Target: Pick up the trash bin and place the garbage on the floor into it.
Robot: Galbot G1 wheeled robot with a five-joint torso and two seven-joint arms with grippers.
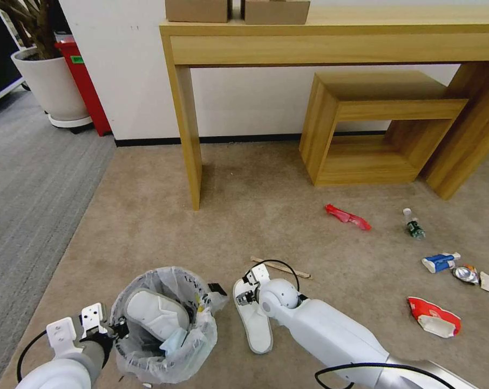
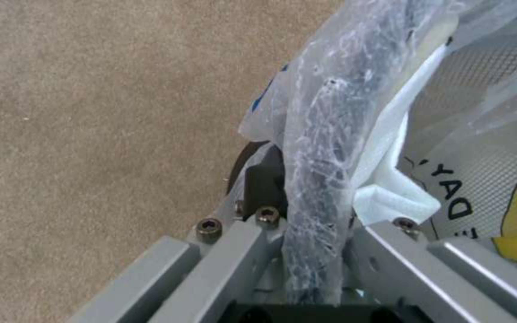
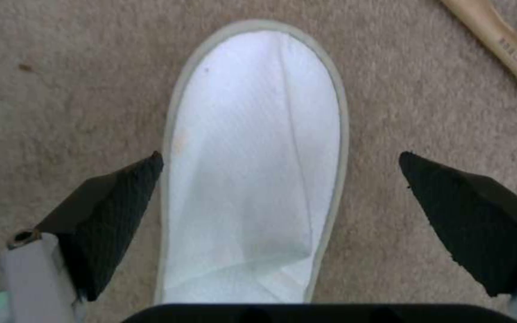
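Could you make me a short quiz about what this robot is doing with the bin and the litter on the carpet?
1. True or false: the left gripper is shut on the rim of the trash bin.
2. What lies between the open fingers of the right gripper?
A. the red wrapper
B. the white slipper
C. the small bottle
3. Fill in: a second white slipper already lies inside the ____.

Key:
1. True; the bagged rim is clamped between its fingers.
2. B
3. trash bin
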